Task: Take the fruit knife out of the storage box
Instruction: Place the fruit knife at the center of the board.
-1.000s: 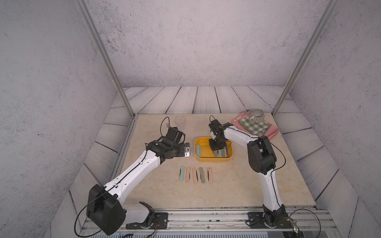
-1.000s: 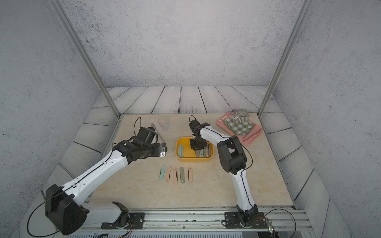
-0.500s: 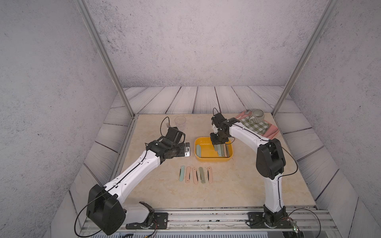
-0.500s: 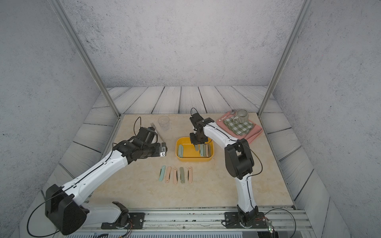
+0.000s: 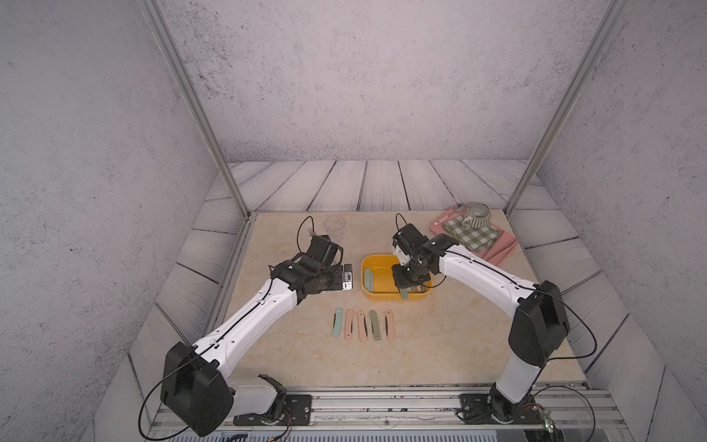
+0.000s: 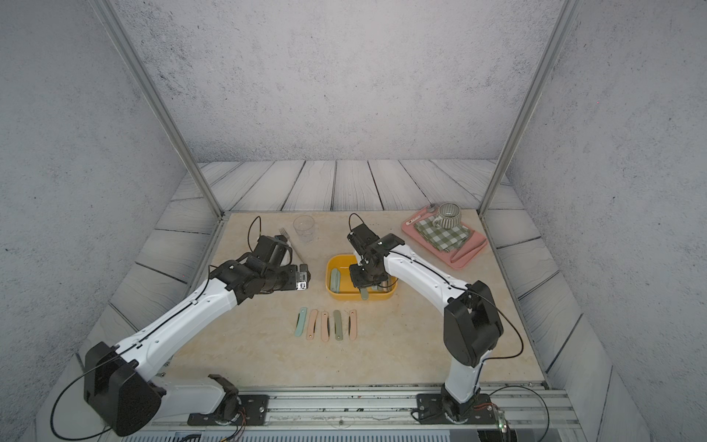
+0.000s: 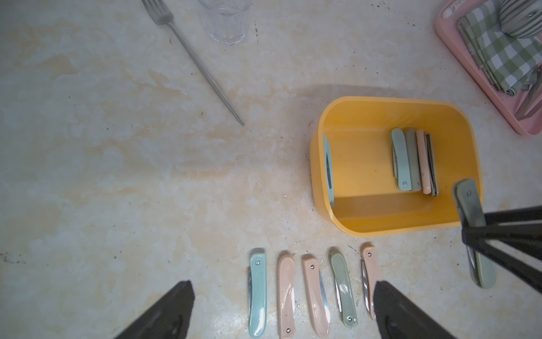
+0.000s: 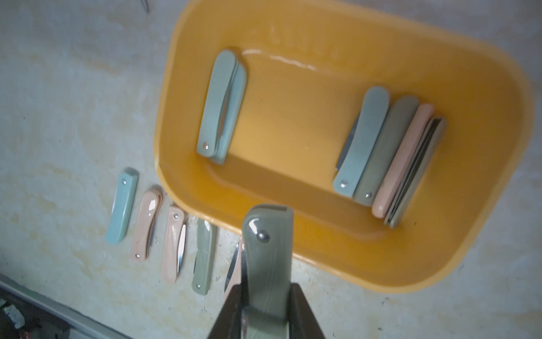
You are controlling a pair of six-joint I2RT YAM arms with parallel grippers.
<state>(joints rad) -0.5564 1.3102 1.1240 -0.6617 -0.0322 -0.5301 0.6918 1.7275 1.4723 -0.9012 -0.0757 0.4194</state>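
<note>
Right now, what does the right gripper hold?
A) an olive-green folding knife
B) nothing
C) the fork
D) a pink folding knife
A: in the right wrist view the right gripper is shut on an olive-green folding knife, which it holds over the rim of the storage box.

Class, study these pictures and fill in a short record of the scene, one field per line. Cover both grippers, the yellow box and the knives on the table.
Right gripper: shut on olive knife, held over the box's near rim
Left gripper: open, empty, beside the box
Storage box: yellow; holds a teal knife by one wall and a cluster of four opposite
Table: row of five knives in front of the box
Status: olive knife not yet set down
</note>
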